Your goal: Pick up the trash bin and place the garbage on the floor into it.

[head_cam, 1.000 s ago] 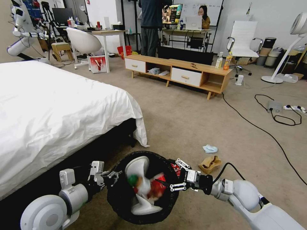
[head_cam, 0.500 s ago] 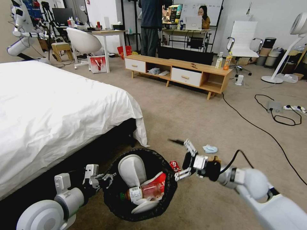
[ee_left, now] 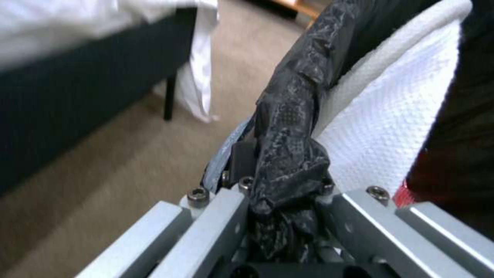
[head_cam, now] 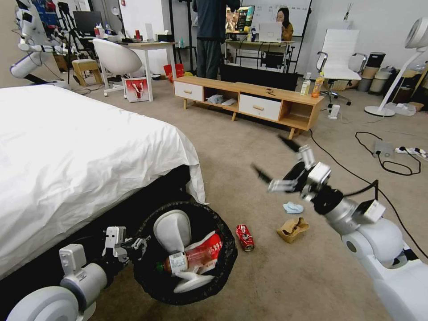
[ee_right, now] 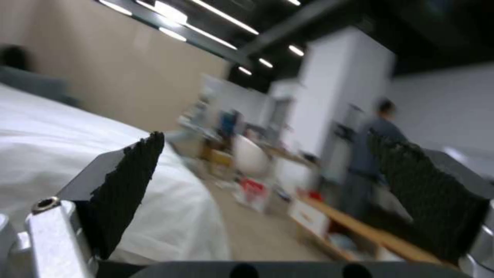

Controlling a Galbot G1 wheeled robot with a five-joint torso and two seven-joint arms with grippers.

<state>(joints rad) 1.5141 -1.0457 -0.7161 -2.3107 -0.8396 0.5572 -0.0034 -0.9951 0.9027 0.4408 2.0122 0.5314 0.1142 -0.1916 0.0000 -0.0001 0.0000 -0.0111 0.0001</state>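
- Left pincer (head_cam: 133, 244) clenched on trash bin (head_cam: 185, 254) rim, bin at 3 o'clock.
- Right pincer (head_cam: 281, 167) released, empty, raised.
- Can (head_cam: 244, 237) on floor (head_cam: 276, 276), at pincer's 7 o'clock; long axis 12–6; right arm nearer.

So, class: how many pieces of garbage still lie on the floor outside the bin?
3: a crushed red can beside the trash bin, a brown paper bag further right, a light-blue face mask just beyond it. Others may be hidden.

White bed (head_cam: 76, 147), wooden TV bench (head_cam: 249, 101).
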